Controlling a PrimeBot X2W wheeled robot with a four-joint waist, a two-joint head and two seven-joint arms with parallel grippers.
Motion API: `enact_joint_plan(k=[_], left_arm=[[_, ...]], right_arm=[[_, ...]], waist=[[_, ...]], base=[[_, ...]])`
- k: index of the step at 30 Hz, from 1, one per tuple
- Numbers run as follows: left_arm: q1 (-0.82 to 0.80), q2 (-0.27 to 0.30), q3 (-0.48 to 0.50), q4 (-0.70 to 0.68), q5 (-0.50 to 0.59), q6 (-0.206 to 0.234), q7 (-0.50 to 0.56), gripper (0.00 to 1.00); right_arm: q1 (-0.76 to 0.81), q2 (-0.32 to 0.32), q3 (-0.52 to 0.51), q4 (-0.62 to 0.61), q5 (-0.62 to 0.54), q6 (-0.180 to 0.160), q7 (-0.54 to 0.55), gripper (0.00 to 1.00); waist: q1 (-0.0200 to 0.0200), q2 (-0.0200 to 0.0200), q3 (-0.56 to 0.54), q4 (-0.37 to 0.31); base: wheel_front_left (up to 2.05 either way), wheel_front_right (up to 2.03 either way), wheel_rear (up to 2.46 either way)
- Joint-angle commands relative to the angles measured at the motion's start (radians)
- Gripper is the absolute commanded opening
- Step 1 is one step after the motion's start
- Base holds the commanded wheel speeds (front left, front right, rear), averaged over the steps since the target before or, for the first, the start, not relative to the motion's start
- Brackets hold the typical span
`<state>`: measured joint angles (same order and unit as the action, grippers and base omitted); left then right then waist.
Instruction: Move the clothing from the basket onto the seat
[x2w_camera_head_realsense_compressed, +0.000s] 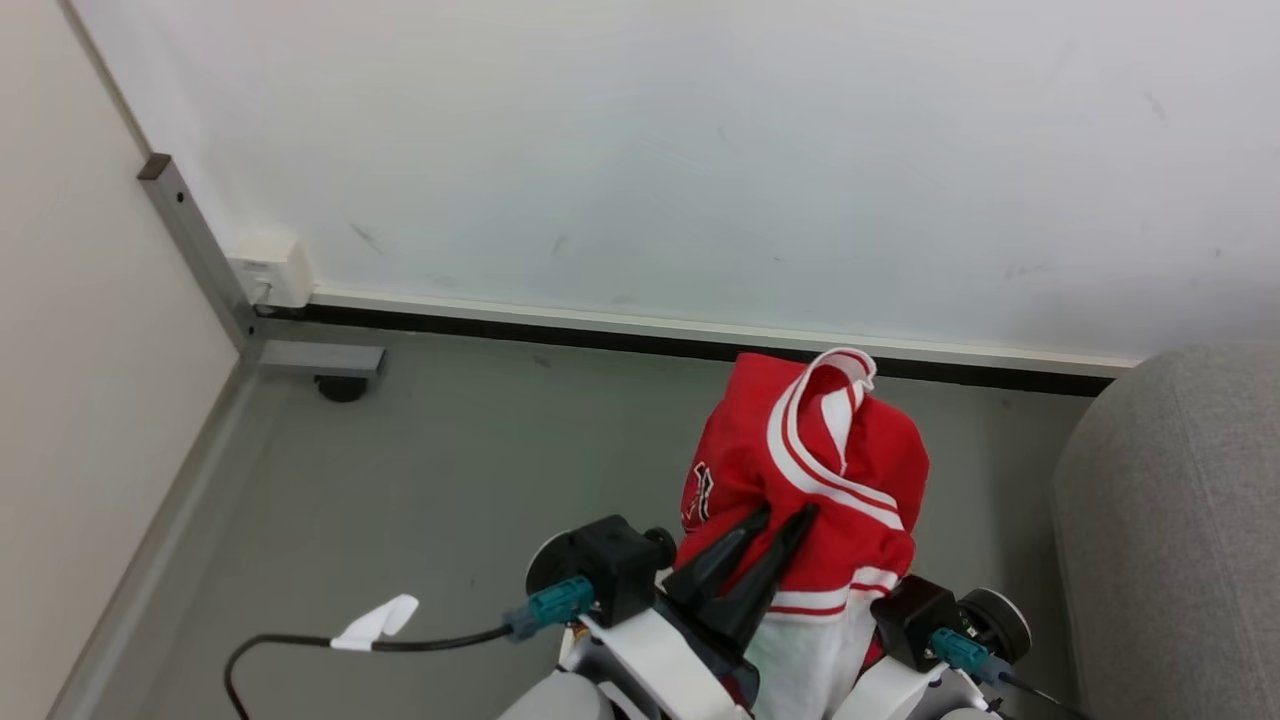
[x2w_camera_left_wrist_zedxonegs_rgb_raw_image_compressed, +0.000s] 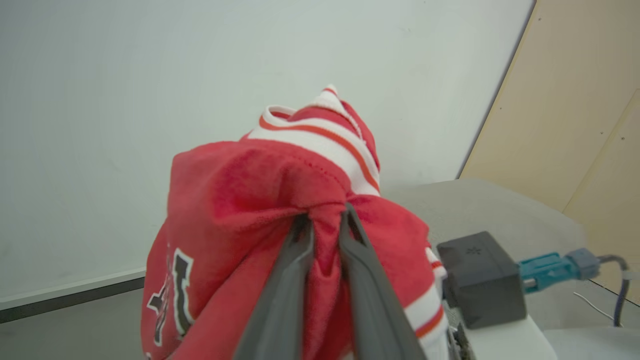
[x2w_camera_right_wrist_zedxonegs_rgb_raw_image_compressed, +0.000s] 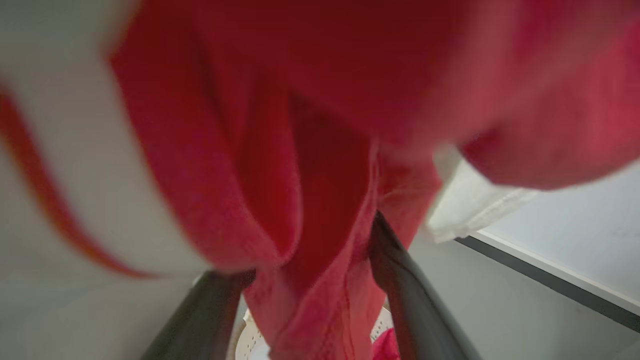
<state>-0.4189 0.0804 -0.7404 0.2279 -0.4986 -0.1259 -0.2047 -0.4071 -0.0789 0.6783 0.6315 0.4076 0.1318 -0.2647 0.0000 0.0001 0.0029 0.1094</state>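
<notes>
left claw (x2w_camera_head_realsense_compressed: 788, 515) clamped on a red fold of the jersey (x2w_camera_head_realsense_compressed: 860, 450), holding it bunched and high so it clears the basket (x2w_camera_right_wrist_zedxonegs_rgb_raw_image_compressed: 250, 339) for transfer to the seat (x2w_camera_head_realsense_compressed: 1180, 520) at right; right claw (x2w_camera_right_wrist_zedxonegs_rgb_raw_image_compressed: 320, 260) straddles cloth, can't tell if gripping.

You're in a bare test room, more lab than home: plain scuffed white wall (x2w_camera_head_realsense_compressed: 700, 150), grey floor (x2w_camera_head_realsense_compressed: 450, 470), dark skirting (x2w_camera_head_realsense_compressed: 600, 335) along the join. On the left there's a beige partition panel (x2w_camera_head_realsense_compressed: 70, 350) in a metal frame (x2w_camera_head_realsense_compressed: 195, 240) on a caster (x2w_camera_head_realsense_compressed: 342, 388), a socket box (x2w_camera_head_realsense_compressed: 272, 270), and a tape-tagged cable (x2w_camera_head_realsense_compressed: 300, 640) hanging from your left wrist camera. One grey seat (x2w_camera_head_realsense_compressed: 1180, 520) stands at the right.
</notes>
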Motion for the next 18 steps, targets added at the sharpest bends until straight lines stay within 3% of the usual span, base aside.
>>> enact_joint_plan(k=[1,4,5,6,7,18], left_arm=[[0.012,-0.001,-0.014,-0.011,-0.01,-0.004,0.003,0.0],[0.01,0.005,-0.031,-0.016,-0.022,-0.004,0.006,0.0],[0.011,0.008,-0.033,-0.016,-0.027,-0.004,0.006,0.0],[0.01,0.01,-0.034,-0.016,-0.032,-0.004,0.005,0.0],[0.01,0.012,-0.034,-0.017,-0.036,-0.005,0.003,0.0],[0.002,0.031,-0.008,0.0,-0.054,0.01,-0.01,0.0]], right_arm=[[-0.025,-0.011,0.022,0.016,0.015,-0.002,0.0,1.0],[-0.039,-0.016,0.041,0.029,0.04,-0.002,0.0,1.0],[-0.042,-0.017,0.042,0.031,0.049,-0.002,0.0,0.68],[-0.044,-0.017,0.038,0.026,0.055,-0.002,0.0,0.19],[-0.044,-0.018,0.035,0.019,0.058,-0.002,0.0,0.0],[-0.019,-0.019,0.015,-0.02,0.06,-0.002,0.0,0.0]], waist=[[0.0,-0.0001,-0.002,0.021],[0.0,-0.0001,-0.004,0.036],[0.0,-0.0001,-0.004,0.039],[0.0,-0.0001,-0.004,0.041],[0.0,-0.0001,-0.004,0.043],[0.0,-0.0001,-0.002,0.023]], base=[[0.0,0.0,0.0],[0.0,0.0,0.0],[0.0,0.0,0.0],[0.0,0.0,0.0],[0.0,0.0,0.0],[0.0,0.0,0.0]])
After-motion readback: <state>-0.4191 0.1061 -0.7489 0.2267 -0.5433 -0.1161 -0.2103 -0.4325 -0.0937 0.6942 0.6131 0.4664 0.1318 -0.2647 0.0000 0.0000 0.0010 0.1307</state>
